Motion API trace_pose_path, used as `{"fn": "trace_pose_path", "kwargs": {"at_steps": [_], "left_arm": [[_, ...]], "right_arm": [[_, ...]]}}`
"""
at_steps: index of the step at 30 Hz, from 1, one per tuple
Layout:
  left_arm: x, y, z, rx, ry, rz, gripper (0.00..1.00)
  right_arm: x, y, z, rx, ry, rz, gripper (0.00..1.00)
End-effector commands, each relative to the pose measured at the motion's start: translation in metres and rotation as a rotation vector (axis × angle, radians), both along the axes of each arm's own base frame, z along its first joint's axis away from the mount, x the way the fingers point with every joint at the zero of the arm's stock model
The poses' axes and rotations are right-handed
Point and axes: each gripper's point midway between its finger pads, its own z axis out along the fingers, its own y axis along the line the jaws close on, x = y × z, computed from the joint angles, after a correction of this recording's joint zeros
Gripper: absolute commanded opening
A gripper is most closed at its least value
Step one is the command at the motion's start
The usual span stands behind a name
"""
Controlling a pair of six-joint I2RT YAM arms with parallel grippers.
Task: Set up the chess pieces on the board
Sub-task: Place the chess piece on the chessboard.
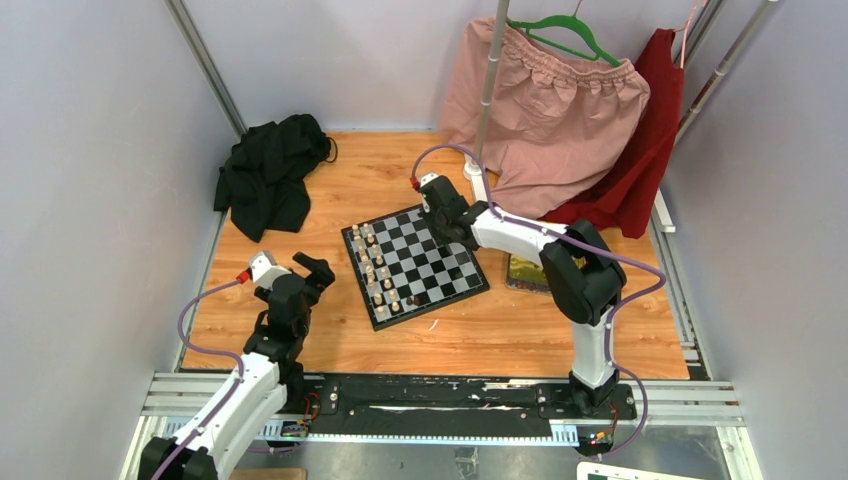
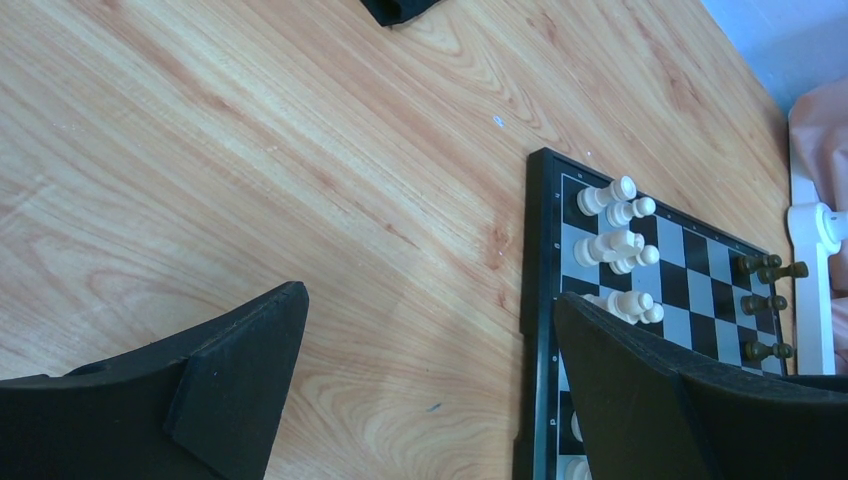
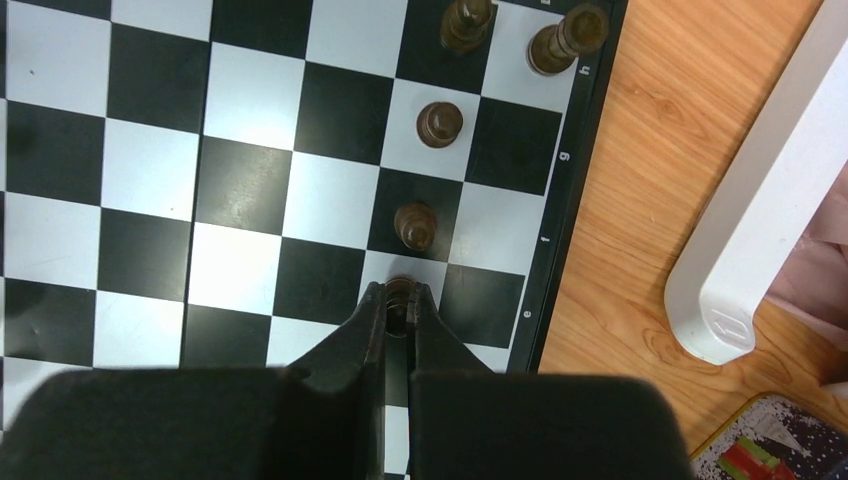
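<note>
Chess pieces are partly set. The cream ones [image 1: 375, 268] stand in two ranks along the left side of the board [image 1: 440, 272] and look done. Only a few dark ones [image 3: 438, 122] stand at the far right side, so I judge most of the dark ranks are left. My right fingers [image 3: 375, 322] are clamped on another dark piece [image 3: 399, 292], low over a white square one in from the border, in line with its neighbours. The nearest dark pawn [image 3: 415, 225] is just ahead of my tips, so I'd leave straight upward. Past the border lies bare desk [image 3: 620, 230], with a white post foot [image 3: 740, 250] near; the middle squares are open. My left fingers [image 2: 230, 380] are spread apart over the desk beside the cream side, holding nothing.
</note>
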Motion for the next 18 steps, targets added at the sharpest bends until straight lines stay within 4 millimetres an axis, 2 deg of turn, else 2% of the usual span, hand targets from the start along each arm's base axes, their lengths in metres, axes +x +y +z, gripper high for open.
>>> {"fn": "trace_pose_path", "kwargs": {"at_steps": [1,5,9,14,18], "left_arm": [[0.0003,0.0047,-0.0007,0.015,-0.010,0.018,1.00],[0.0008,0.0049,0.0003,0.016,-0.013,0.019,1.00],[0.0008,0.0044,-0.0001,0.016,-0.011,0.017,1.00],[0.0004,0.0044,-0.0007,0.017,-0.007,0.016,1.00],[0.0002,0.0045,-0.0005,0.016,-0.008,0.016,1.00]], "right_arm": [[0.0107,0.0040,0.0043,0.021,-0.007,-0.006,0.00],[0.0096,0.0045,0.0034,0.022,-0.001,-0.002,0.04],[0.0084,0.0043,0.0071,0.022,-0.006,0.001,0.20],[0.0076,0.0033,0.0090,0.019,-0.006,0.004,0.28],[0.0066,0.0044,0.0113,0.021,-0.006,0.009,0.30]]}}
